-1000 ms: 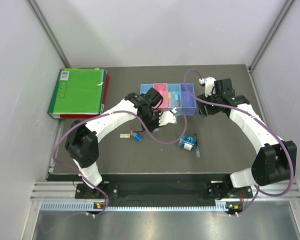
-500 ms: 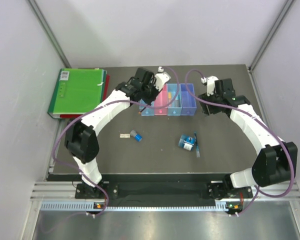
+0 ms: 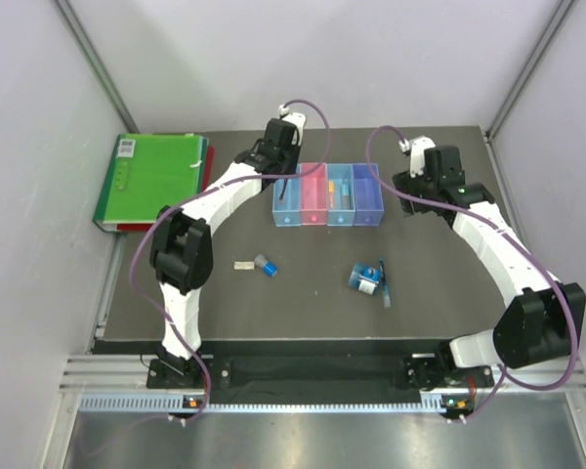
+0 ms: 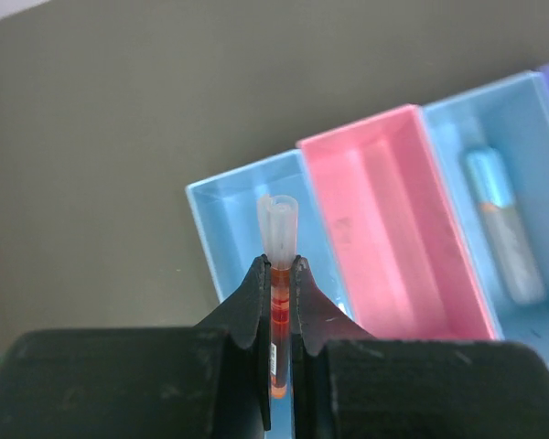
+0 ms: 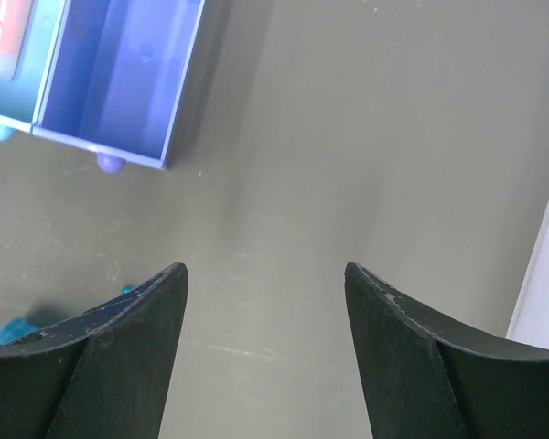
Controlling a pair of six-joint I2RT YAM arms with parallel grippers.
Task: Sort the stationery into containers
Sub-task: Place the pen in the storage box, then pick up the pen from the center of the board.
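Note:
My left gripper (image 4: 279, 265) is shut on a thin red pen (image 4: 280, 224) with a clear cap. It holds the pen end-on over the leftmost light blue bin (image 4: 221, 215) of the four joined bins. In the top view the left gripper (image 3: 285, 168) reaches in from behind that bin (image 3: 287, 207). The pink bin (image 4: 393, 229) looks bare. A pale stick-shaped item with an orange band (image 4: 501, 229) lies in the third bin. My right gripper (image 5: 265, 270) is open and empty over bare table, right of the violet bin (image 5: 119, 73); in the top view it (image 3: 408, 195) sits beside that bin (image 3: 368, 195).
On the table in front of the bins lie a tiny white block (image 3: 242, 265), a small blue cap (image 3: 268, 266), a blue-white roll (image 3: 364, 278) and a dark teal pen (image 3: 384, 285). A big green binder (image 3: 151, 181) lies at the far left.
My left arm has swung from the table in front of the bins up and round behind them, and now holds the red pen over the leftmost bin. The right arm has barely moved.

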